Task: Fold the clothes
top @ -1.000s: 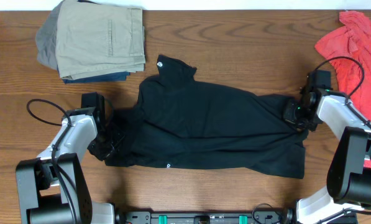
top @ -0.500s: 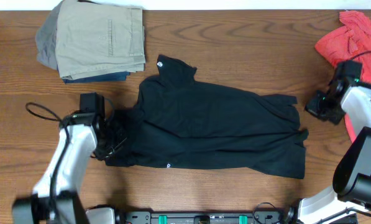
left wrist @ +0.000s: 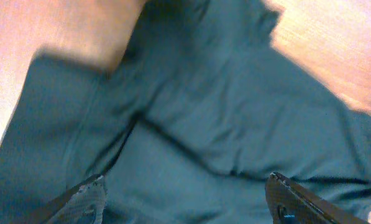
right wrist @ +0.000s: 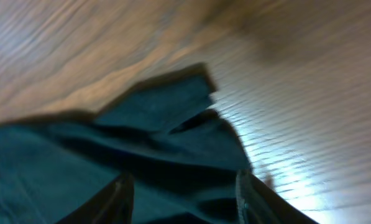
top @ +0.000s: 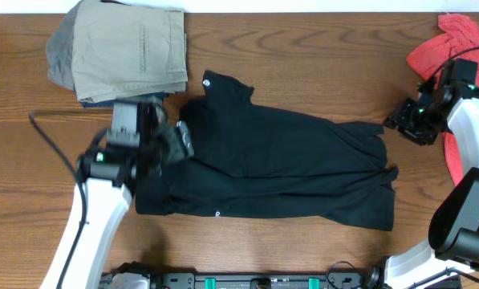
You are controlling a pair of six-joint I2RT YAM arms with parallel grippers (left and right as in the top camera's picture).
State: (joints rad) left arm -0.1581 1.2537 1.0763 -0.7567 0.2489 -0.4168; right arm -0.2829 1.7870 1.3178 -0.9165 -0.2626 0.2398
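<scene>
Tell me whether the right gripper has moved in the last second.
Yes. The right gripper has left the right edge of the black shirt and gone outward over bare wood, closer to the red shirt.

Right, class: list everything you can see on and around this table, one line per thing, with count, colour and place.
black shirt: one, black, spread across the table's middle
folded garments: one stack, khaki over grey and navy, far left corner
red shirt: one, coral-red, crumpled, far right corner
table: one, brown wood
left gripper: one, black, open, above the shirt's left end
right gripper: one, black, open, off the shirt's right end
</scene>
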